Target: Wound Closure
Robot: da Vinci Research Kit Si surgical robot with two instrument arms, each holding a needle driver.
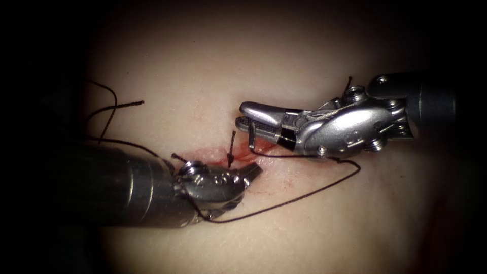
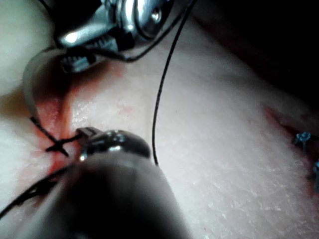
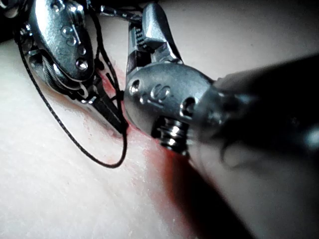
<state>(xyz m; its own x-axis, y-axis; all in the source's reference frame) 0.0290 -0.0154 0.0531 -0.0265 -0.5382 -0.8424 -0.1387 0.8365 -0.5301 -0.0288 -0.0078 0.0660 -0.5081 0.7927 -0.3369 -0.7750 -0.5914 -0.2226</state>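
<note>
The right tool (image 1: 248, 116) hung over the right end of the cut (image 1: 213, 155) with its jaws apart and the ridged inner face of the lower one showing. The needle (image 2: 29, 84) ran from between their tips and curved down to the cut's red edge. Nothing looked clamped on it, and I could not tell whether its lower end was in the tissue (image 1: 203, 66).

The left tool (image 1: 252, 171) lay along the cut from the left, jaws together and apparently pinching the thread (image 1: 304, 195) at the stitch. From under that tool the thread looped out over the tissue's near side and back up to the right tool. A short cut end (image 1: 231, 144) stood up from the cut, with red fluid (image 1: 261, 148) around it.

The needle looked stiff, thin and slick – likely to swivel unless taken squarely on its body, back from the point. The thread was light and limp, and the tissue was soft and yielding.
</note>
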